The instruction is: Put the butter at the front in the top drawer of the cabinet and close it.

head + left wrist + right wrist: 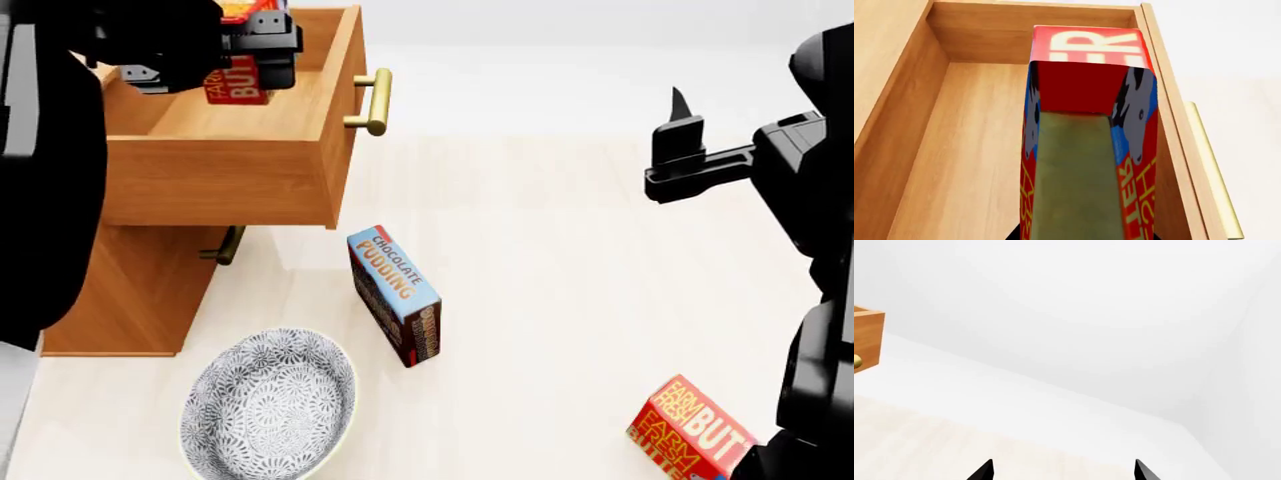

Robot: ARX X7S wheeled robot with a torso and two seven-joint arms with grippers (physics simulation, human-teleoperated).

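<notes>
Butter, left wrist view: the butter (1087,95) is seen end-on in the middle of the frame, its red face with white lettering uppermost and blue picture panels down both sides; it is clamped between the jaws of the left gripper (1077,200), whose dark tips show at the bottom edge.
Top drawer, left wrist view: the top drawer (967,165) is pulled open, its wooden floor and walls filling the left and centre of the frame beneath the box; the brass handle (1214,170) runs down the right side.
Butter, head view: the same box (238,80) is held at the upper left of the frame over the open drawer (214,185); whether it touches the drawer floor cannot be told.
Left gripper, head view: the left gripper (254,40) is closed around the box, above the drawer.
Cabinet, head view: the cabinet (127,300) is seen at the left edge, below the drawer, with the lower handle (224,245) under the drawer's front corner.
Right gripper, head view: the right gripper (681,150) is held in the air at the upper right, jaws parted, holding nothing.
Other items, head view: a pudding box (395,295) stands near the centre of the tabletop (574,280); a patterned bowl (267,405) lies at the lower left; a second butter box (687,435) lies at the lower right.
Right wrist view: two dark fingertips (984,472) are seen spread apart at the bottom edge; a corner of the drawer (869,340) shows at the left edge.
</notes>
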